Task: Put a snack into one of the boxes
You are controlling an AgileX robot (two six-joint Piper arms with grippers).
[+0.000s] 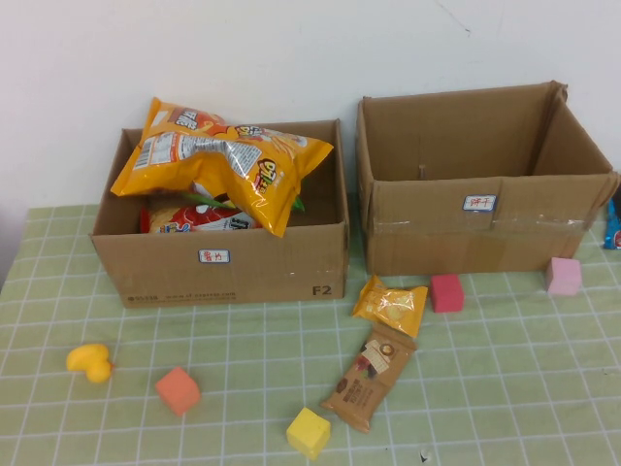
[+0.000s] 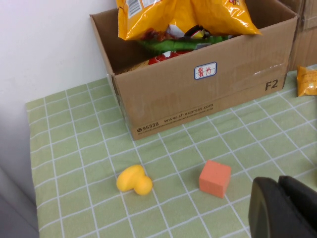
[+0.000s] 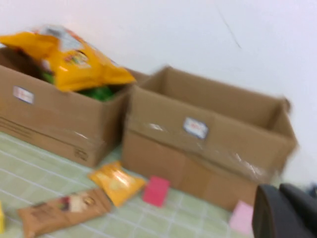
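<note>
Two cardboard boxes stand at the back of the green checked table. The left box holds a big yellow chip bag on top of other bags. The right box looks empty. A small yellow snack packet and a brown snack bar lie on the cloth in front, between the boxes. Neither gripper shows in the high view. My left gripper is shut and empty, above the cloth near the orange block. My right gripper is shut and empty, facing the right box.
Foam blocks lie about: orange, yellow, red, pink. A yellow toy duck sits at the front left. A blue packet shows at the right edge, beside the right box.
</note>
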